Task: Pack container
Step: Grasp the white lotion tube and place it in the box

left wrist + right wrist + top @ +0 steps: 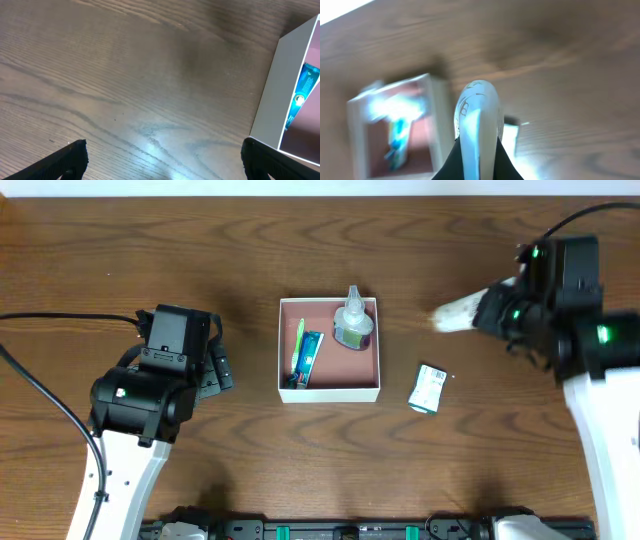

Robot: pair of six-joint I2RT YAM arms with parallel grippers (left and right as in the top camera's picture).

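Wood-grained brown table [200, 260] is shown from overhead, with the container [330, 391] set near its middle, between the two arms. The container is a square, shallow box with thin white walls and a dusty pink-brown floor. Three things are held in it: a green toothbrush [298, 343] laid along the left side, a teal tube [310, 356] just beside the brush, and a clear pump bottle [352, 325] placed in the far right corner, its pump head reaching the far wall.

A green-and-white carton [428, 388] is seen lying flat on the table to the right of the container, near it but not touching.

The right gripper [490, 311] is held over the table, to the right of the container and beyond the carton, and is clamped on a white tube [458, 314] whose rounded end is pointed towards the container. In the blurred right wrist view the white tube is gripped between the dark fingers [506, 161], with the container visible below and to the left.

The left gripper [218, 370] is held to the left of the container, apart from it. In the left wrist view its fingertips [72, 159] are spread wide, nothing is held between them, and the container's white outer wall is seen at the right edge.
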